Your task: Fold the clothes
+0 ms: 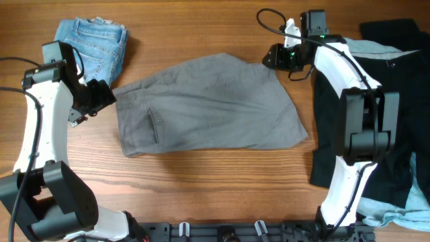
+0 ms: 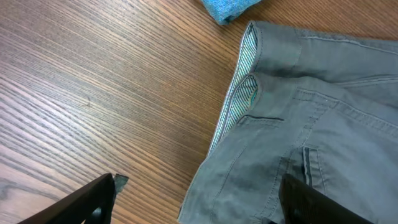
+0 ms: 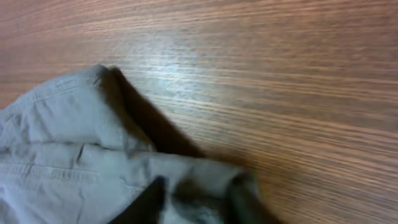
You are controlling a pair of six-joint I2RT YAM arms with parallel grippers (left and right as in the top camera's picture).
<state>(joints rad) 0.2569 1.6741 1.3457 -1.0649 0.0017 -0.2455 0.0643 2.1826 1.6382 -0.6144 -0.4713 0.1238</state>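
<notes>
Wood-grain table (image 1: 201, 181), bare across the front edge and the top centre. The grey shorts (image 1: 208, 104) lie flat in the middle between my two grippers, waist end toward the L side.

L arm comes up the left side and bends in at the wrist. The L gripper (image 1: 107, 97) sits right at the waist end of the shorts. On the L wrist cam the gripper (image 2: 199, 208) is spread wide and holds nothing. One finger (image 2: 93, 199) is over bare wood, the other (image 2: 311, 202) over grey cloth, so the shorts' edge runs between them. Can't tell if either tip touches down. Just ahead of the fingers the waistband (image 2: 239, 93) is turned back, striped lining showing. Beyond that is a corner of the denim shorts (image 2: 227, 7), close to the grey pair. Open wood on the outer side of this hand.

R arm reaches from the front edge up and across, wrist bent inward. The R gripper (image 1: 272, 57) is at the far top corner of the shorts. R wrist cam is blurred. The fingers (image 3: 149, 199) are drawn close w/ grey cloth (image 3: 62, 143) bunched between them and a dark shadow beneath it, so it's closing on that corner. Ahead of this hand is nothing but bare wood.

Behind the R arm, the black shorts (image 1: 396, 101) and a pale-blue garment (image 1: 403, 215) crowd that whole side. The denim shorts (image 1: 94, 44) are folded beyond the L gripper.
</notes>
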